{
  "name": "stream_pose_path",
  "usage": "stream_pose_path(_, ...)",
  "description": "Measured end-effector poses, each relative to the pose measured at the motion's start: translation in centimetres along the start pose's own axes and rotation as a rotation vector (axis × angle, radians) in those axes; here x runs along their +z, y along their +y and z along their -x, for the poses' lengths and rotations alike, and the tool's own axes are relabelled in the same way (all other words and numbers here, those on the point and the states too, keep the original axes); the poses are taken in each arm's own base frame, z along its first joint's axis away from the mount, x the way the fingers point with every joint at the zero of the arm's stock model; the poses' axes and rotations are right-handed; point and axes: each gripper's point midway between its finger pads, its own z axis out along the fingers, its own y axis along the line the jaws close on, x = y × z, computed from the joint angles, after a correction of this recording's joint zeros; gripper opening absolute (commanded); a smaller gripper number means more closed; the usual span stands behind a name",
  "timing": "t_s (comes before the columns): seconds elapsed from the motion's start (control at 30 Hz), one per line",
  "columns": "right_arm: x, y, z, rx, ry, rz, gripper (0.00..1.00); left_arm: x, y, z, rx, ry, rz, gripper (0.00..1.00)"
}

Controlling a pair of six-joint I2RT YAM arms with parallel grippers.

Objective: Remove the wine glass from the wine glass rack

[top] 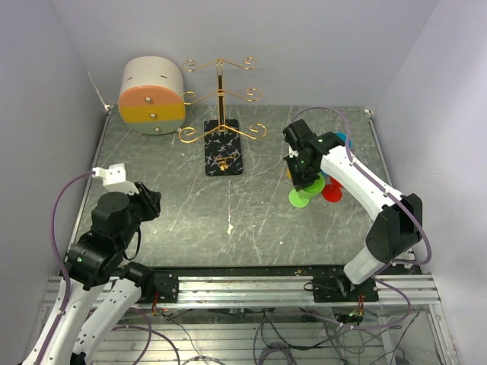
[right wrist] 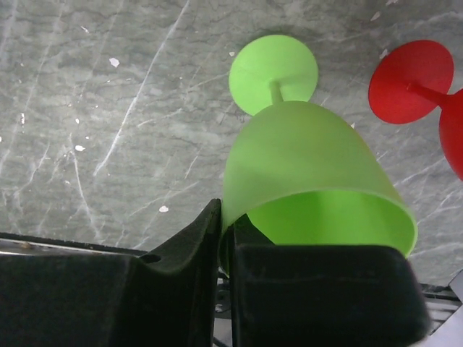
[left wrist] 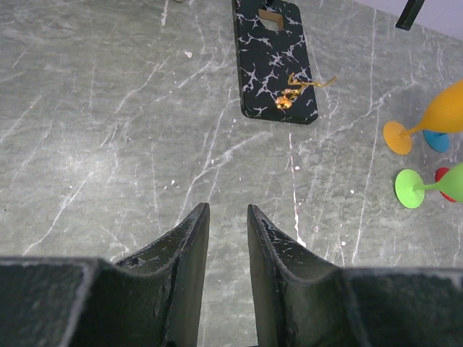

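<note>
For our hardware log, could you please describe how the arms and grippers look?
The left arm and right arm have white shells, black joints and a purple cable each. The left gripper and right gripper have black, tapered fingers.

Right wrist cam: you lose the near rim of the translucent green plastic wine glass [right wrist: 304,159] behind the black right end effector [right wrist: 226,231]. The red plastic wine glass [right wrist: 416,72] is cut by the right edge, w/ its bowl mostly out of frame.

Left wrist cam: of the gold wire wine glass rack w/ black white-veined marble base [left wrist: 271,65] you get the base only, far end clipped at top. Pole & arms are out of frame. The orange plastic wine glass [left wrist: 441,112] & the green bowl are clipped at right. The blue plastic wine glass [left wrist: 436,141] is just a sliver of foot.

Top cam: the green bowl is partly hidden under the gripper, and blue & orange sit mostly behind the right arm & gripper.
</note>
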Motion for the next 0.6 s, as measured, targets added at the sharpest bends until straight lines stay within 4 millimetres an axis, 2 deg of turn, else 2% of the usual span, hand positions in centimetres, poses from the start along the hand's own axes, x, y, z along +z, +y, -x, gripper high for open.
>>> stream_pose_path(0.07,0.4,0.0,0.1,0.005,0.004,0.002,0.24,0.0,0.0,0.0,0.000,-0.001,0.000,0.38)
stream_pose_path(0.17,0.5,0.0,0.5,0.005,-0.007,0.004,0.42,0.0,0.0,0.0,-0.001,-0.002,-0.001,0.38)
stream_pose_path(0.3,-0.4,0.0,1.7,0.012,-0.046,0.005,0.50,0.0,0.0,0.0,0.000,0.000,0.000,0.38)
stream_pose_path(0.4,-2.5,-0.1,3.7,0.029,-0.128,0.005,0.52,0.1,0.0,-0.1,0.001,0.004,0.002,0.38)
stream_pose_path(0.47,-4.7,-0.3,5.1,0.048,-0.207,0.010,0.54,0.1,0.0,-0.1,0.002,0.007,0.002,0.38)
stream_pose_path(0.6,-10.5,-0.9,7.0,0.098,-0.439,0.053,0.67,0.1,0.0,-0.1,0.002,0.007,0.003,0.38)
